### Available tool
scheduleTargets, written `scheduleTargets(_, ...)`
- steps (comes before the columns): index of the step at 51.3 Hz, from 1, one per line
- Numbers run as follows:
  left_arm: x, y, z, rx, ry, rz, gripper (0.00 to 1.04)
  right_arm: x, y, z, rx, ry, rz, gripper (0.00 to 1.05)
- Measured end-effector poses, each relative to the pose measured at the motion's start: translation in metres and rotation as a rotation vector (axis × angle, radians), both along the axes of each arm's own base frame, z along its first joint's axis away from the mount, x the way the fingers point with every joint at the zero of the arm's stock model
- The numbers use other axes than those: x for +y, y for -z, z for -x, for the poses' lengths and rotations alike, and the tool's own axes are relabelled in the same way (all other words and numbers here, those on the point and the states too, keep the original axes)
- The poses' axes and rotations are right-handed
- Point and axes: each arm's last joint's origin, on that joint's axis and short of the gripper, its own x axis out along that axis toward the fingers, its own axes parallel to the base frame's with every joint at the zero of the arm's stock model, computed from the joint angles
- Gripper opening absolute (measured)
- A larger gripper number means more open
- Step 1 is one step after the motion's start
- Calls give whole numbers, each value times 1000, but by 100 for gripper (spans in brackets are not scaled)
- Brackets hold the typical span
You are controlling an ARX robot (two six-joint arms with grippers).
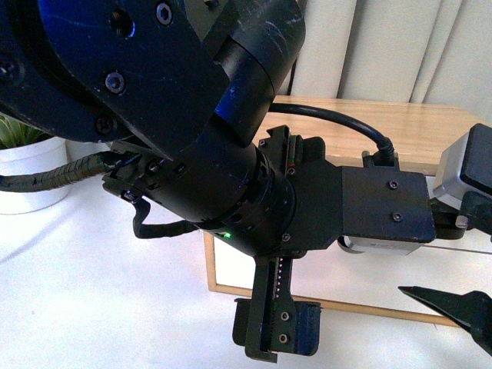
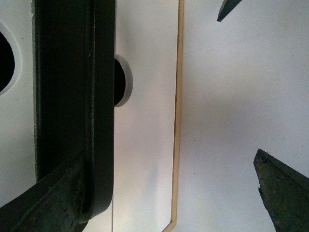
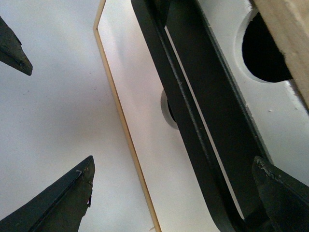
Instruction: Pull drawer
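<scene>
Since a pull needs the handle (image 3: 212,111) enclosed | right gripper (image 3: 172,159) jaws apart astride it | left gripper (image 2: 169,159) jaws apart, one finger by it | drawer (image 3: 140,96) front facing both wrists

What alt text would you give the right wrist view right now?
The long black bar handle of the drawer runs slantwise over the white front, between the open fingers of the right gripper, close beside one finger. A dark semicircular notch shows past the handle; a thin wood strip edges the front.
</scene>
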Motion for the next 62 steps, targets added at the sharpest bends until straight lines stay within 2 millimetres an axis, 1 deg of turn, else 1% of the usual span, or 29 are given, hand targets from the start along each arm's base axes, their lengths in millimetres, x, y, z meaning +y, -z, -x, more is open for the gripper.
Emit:
scheduleTargets(12,-1,1,0,3,3,-4,98,3,4,-3,48,-8,9,96)
scheduleTargets(22,-1,1,-1,6,3,-8,98,4,7,-9,63,-19,30,96)
scheduleTargets(31,-1,1,0,6,12,-17,98,4,8,-10,82,-41,57,96)
scheduleTargets(49,-1,1,3,20,28,-27,98,4,7,-2,127,-110,142,96)
scheduleTargets(58,0,0,10,27,37,-32,98,4,7,3,121,-131,158,96)
scheduleTargets(62,2,1,15,29,50,-29,99,3,8,9,117,-141,159,96)
